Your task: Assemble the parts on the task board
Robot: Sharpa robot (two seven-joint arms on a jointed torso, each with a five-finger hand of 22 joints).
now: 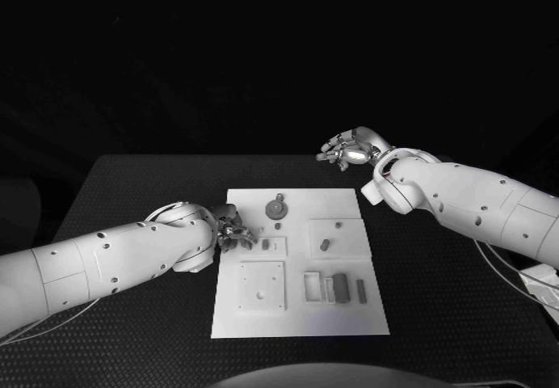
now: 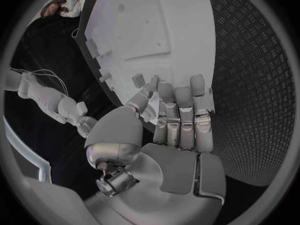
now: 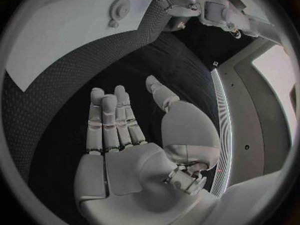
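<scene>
The left arm [image 1: 105,263], nearest the head camera, reaches in from eight o'clock across the black table [image 1: 140,174], its elbow low and its wrist turned inward toward the white task board [image 1: 297,319]. The left hand [image 1: 231,228] sits at the board's nine o'clock edge, fingers bent down over the border. In the left wrist view the fingers [image 2: 184,112] lie side by side, stretched toward the board's rim [image 2: 125,50], with the thumb [image 2: 142,97] angled in beside them; whether the fingertips pinch a part cannot be told from either view.

The right arm [image 1: 466,198] enters from three o'clock and rises toward one o'clock, ending well apart from the board. The right hand [image 1: 350,147] is held above the table's far edge, fingers loosely curled and apart, holding nothing. The right wrist view shows that hand [image 3: 131,135] flat and unclenched against the dark area beyond the table's edge, fingers [image 3: 109,117] extended together, thumb [image 3: 161,92] splayed aside, touching nothing.

The board lies at the table's centre. On it, a round gear-like part [image 1: 277,209] sits near twelve o'clock, a small part [image 1: 325,242] rests right of centre, a square plate [image 1: 262,284] lies at seven o'clock, and narrow upright parts [image 1: 339,288] stand in a row at five o'clock.
</scene>
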